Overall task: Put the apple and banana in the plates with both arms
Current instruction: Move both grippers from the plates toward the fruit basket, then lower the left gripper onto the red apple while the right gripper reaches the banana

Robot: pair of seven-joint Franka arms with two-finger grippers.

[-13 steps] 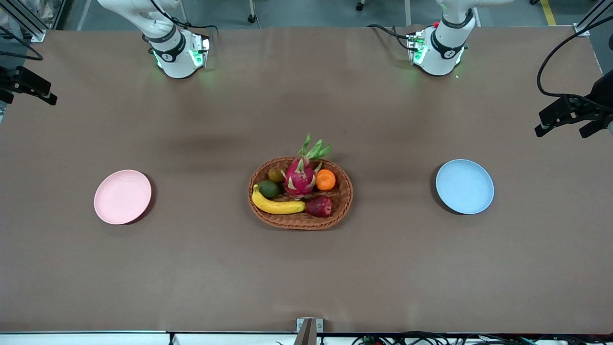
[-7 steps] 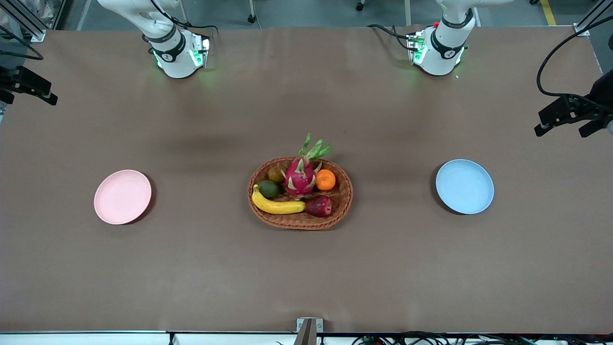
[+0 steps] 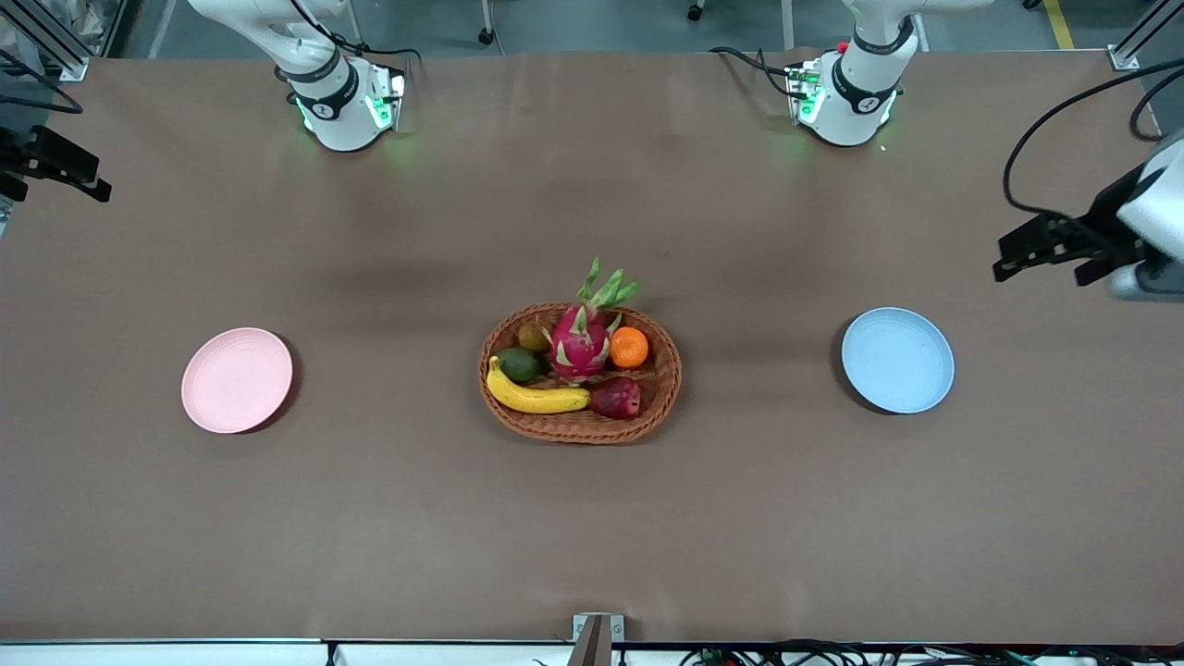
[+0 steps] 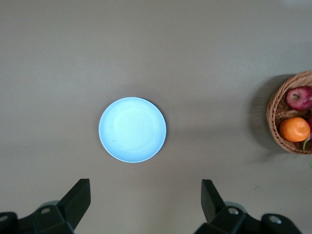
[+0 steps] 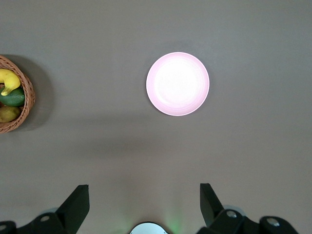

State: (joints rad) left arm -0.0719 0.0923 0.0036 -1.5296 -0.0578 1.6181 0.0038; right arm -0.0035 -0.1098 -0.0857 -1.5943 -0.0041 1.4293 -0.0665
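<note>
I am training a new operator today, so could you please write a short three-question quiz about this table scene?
1. True or false: the banana lies on the pink plate.
2. Which fruit in the basket sits beside the apple, farther from the front camera? A) orange B) avocado
3. Fill in: the blue plate holds ____.

Key: 1 false, it is in the basket; 2 A; 3 nothing.

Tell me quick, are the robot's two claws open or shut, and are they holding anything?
Left gripper: open, holding nothing, up over the table near the blue plate.
Right gripper: open, holding nothing, up over the table near the pink plate.
</note>
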